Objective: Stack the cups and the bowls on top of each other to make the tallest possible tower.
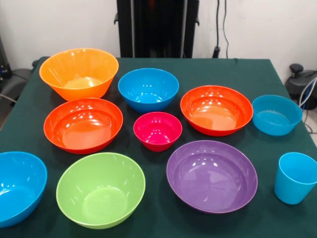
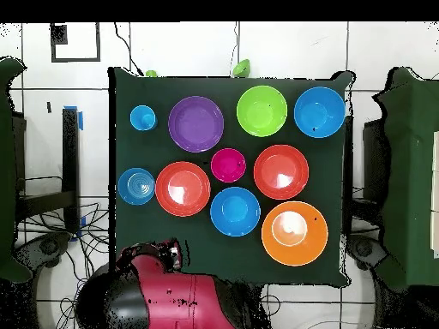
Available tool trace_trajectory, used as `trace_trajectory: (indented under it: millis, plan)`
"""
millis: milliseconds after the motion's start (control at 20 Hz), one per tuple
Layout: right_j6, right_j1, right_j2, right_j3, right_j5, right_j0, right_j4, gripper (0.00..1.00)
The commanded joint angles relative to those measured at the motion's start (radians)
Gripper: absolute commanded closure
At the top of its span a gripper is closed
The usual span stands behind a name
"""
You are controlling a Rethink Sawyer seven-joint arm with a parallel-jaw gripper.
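All bowls stand apart, upright, on the green table [image 1: 198, 69]; nothing is stacked. The yellow-orange bowl [image 1: 79, 73] [image 2: 294, 233] is at the far left. The small magenta bowl [image 1: 157, 130] [image 2: 228, 164] is in the middle. The light-blue tumbler [image 1: 295, 177] [image 2: 143, 117] is near right, with the small pale-blue bowl [image 1: 276, 115] [image 2: 136, 186] behind it. Two red-orange bowls [image 1: 83, 125] [image 1: 216, 110], two blue bowls [image 1: 148, 89] [image 1: 17, 187], a lime green bowl [image 1: 100, 189] and a purple bowl [image 1: 212, 176] lie around. My gripper [image 2: 159, 254] is drawn back at the table's edge by the base.
The red and black arm [image 2: 184, 300] is folded over the pedestal in the overhead view. The black pedestal [image 1: 157, 27] stands behind the table's far edge. Cables and other furniture stand beside the table on both sides.
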Motion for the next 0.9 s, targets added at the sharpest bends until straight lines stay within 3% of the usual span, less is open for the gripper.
trace_trajectory:
  millis: [50,350,700,900]
  plan:
    - [0.105,0.07,0.008,-0.03,0.062,-0.032,-0.052,0.0]
    - [0.138,0.17,0.01,-0.17,0.073,-0.033,-0.079,0.0]
    - [0.126,0.283,0.037,-0.261,0.043,-0.049,-0.035,0.0]
    - [0.162,0.389,0.039,-0.347,0.02,-0.034,-0.017,0.0]
